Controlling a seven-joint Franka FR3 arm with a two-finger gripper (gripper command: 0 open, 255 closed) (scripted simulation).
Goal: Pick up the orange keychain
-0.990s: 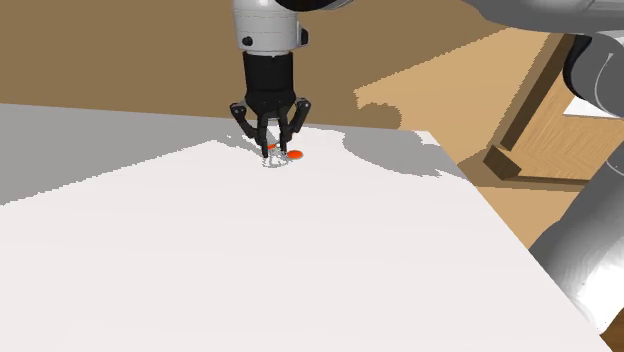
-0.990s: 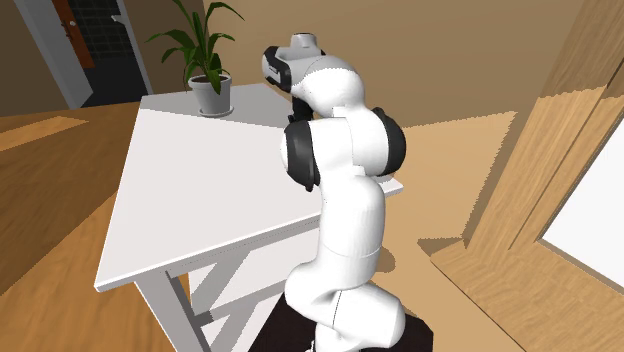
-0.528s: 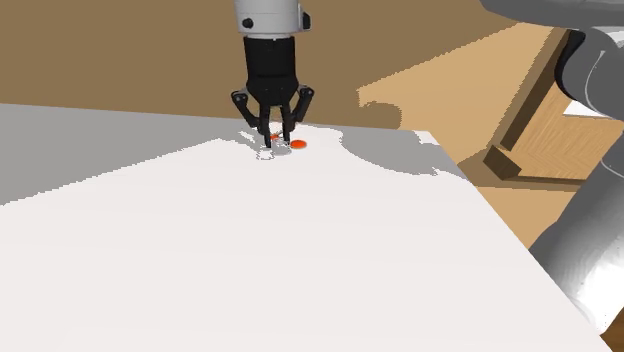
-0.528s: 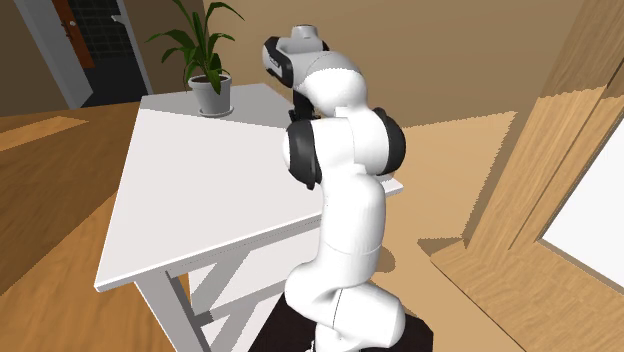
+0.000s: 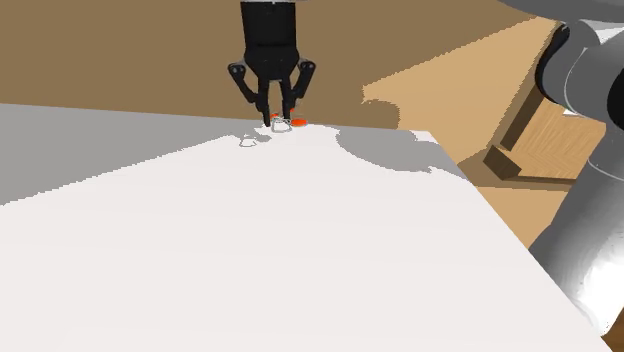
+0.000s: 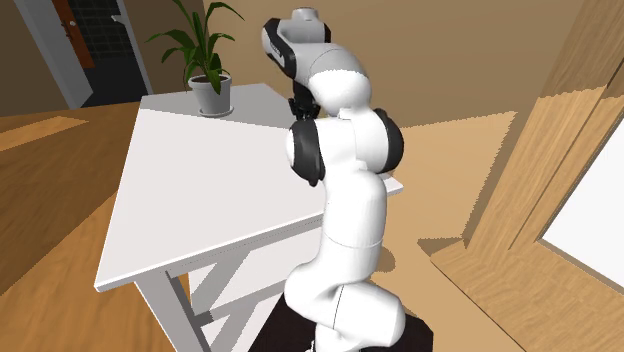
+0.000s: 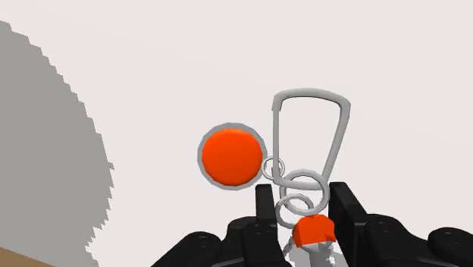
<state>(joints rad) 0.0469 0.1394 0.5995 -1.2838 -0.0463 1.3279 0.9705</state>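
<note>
orange keychain (image 7: 231,157) hangs from the gripper (image 7: 302,199), whose jaws are closed narrowly on its small orange tab (image 7: 313,230) and a ring. it rides just above the white table (image 5: 300,260), with its shadow (image 5: 249,141) lying apart. judgement: raise straight and slow, no swing; end-only grip may slip.
</note>
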